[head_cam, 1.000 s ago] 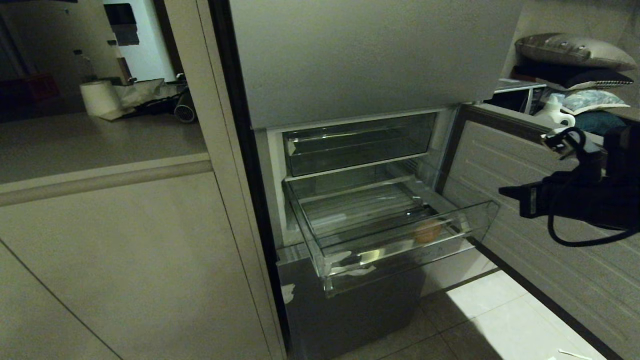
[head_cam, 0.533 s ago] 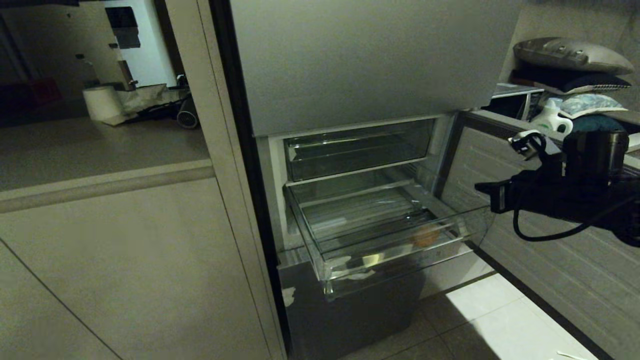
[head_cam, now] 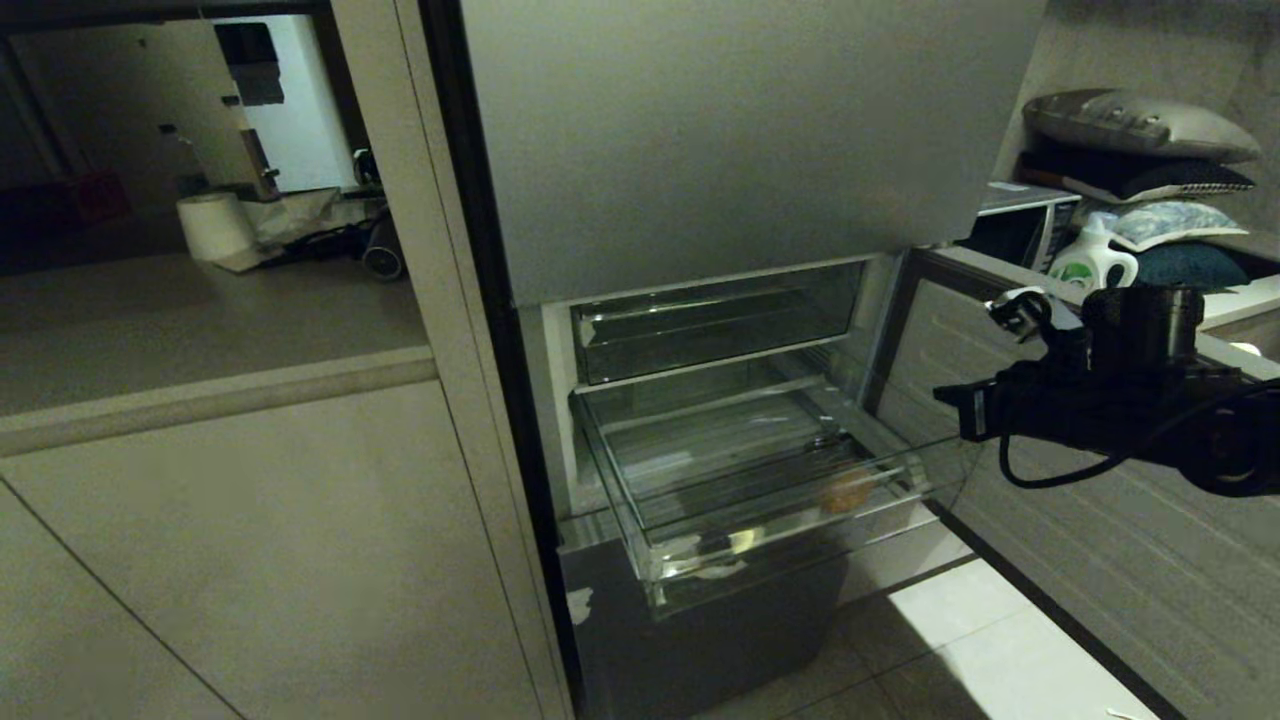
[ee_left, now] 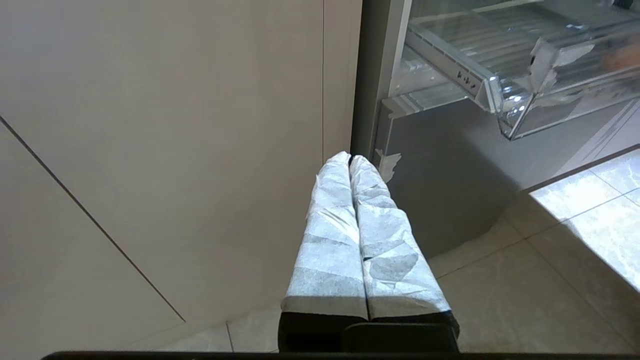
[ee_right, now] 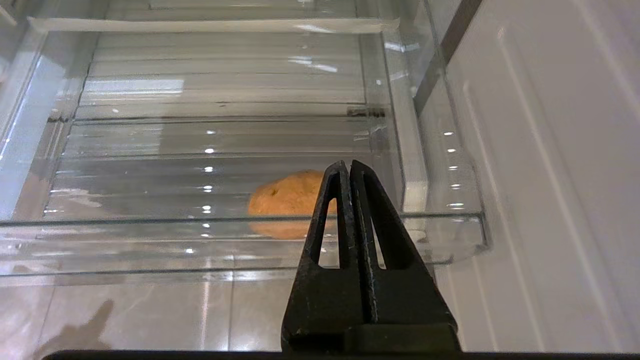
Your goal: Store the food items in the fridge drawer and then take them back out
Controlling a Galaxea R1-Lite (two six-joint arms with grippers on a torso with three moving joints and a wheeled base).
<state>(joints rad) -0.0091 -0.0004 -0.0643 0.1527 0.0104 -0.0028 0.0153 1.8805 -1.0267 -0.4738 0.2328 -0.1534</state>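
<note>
1. Your left gripper (ee_left: 350,162) hangs parked low beside the cabinet, wrapped fingers pressed together, holding nothing.
2. Your right gripper (ee_right: 345,172) is pinched shut and empty, out in front of the drawer (head_cam: 800,520), at the open door's side.
3. The food (ee_right: 287,202), a round orange-brown piece, lies on the ribbed floor near the front wall, toward the door side.
4. Risk: reach in with the jaws shut and you will likely shove the piece along the ribs; come in too low and the tips strike the clear front rim.
5. The right wrist view shows the food plainly; the head view gives only a faint orange blur (head_cam: 848,492) through the plastic.
6. Only the head view shows the upper tray (head_cam: 715,320), farther back.
</note>
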